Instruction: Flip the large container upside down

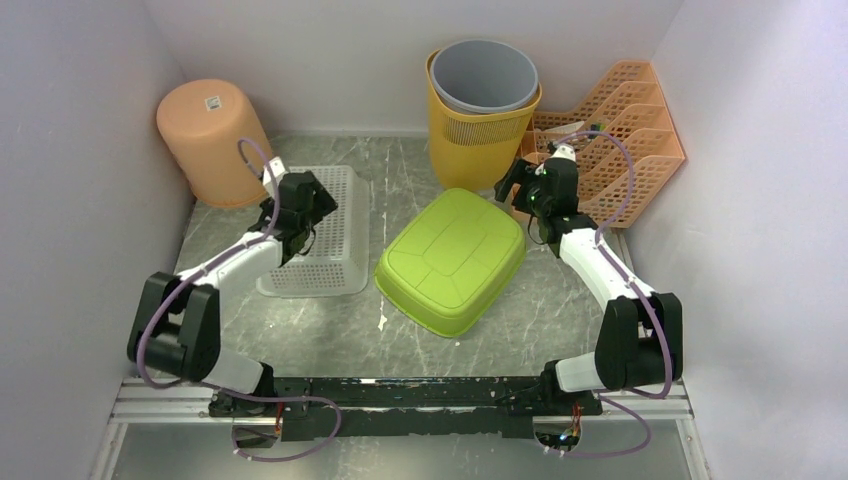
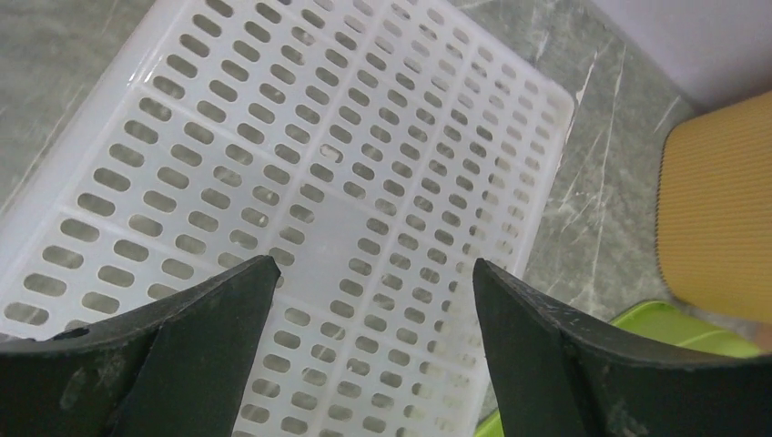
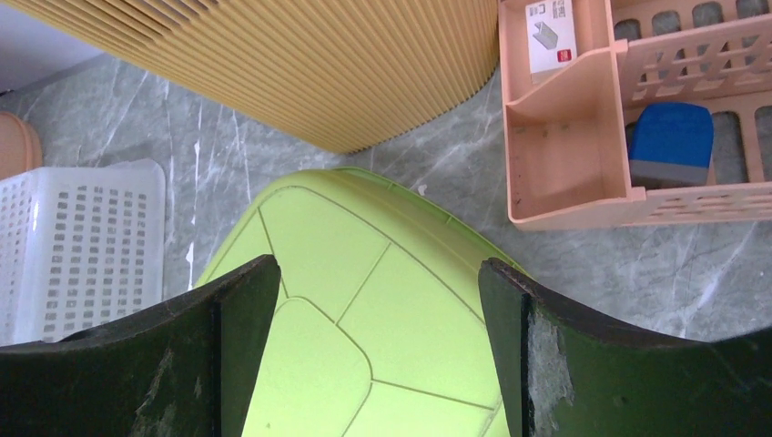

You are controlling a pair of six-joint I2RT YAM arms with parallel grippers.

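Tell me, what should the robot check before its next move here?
1. Green tub bottom up: ok.
2. Left gripper open and empty: ok.
3. Right gripper open and empty: ok.
4. Gap between tub and white basket: ok.
5. Tub rim flat on the table: cannot tell.

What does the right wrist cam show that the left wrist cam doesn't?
Only right wrist: the peach organizer holding a blue item, and the green container's panelled base facing up. Only left wrist: the white basket's slotted face close up, under the open left gripper. Both: basket, green container, yellow bin, marble table; the right gripper is open too.
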